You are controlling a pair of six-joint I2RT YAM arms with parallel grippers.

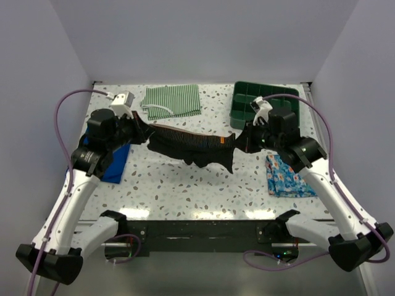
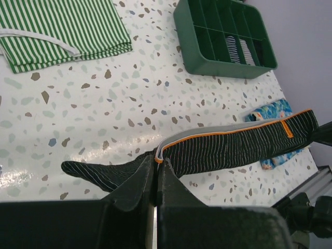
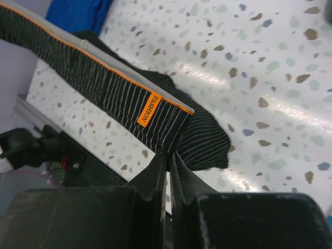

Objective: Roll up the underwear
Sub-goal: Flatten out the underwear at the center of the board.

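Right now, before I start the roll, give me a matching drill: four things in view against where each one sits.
Things:
1. underwear
2. green striped cloth
3. green tray
4. floral cloth

Places:
A. far side of the table, right
B. stretched between the left claw and the right claw
C. near side, right
D. far side, left of centre

Pairs: 1-B, 2-D, 3-A, 4-C
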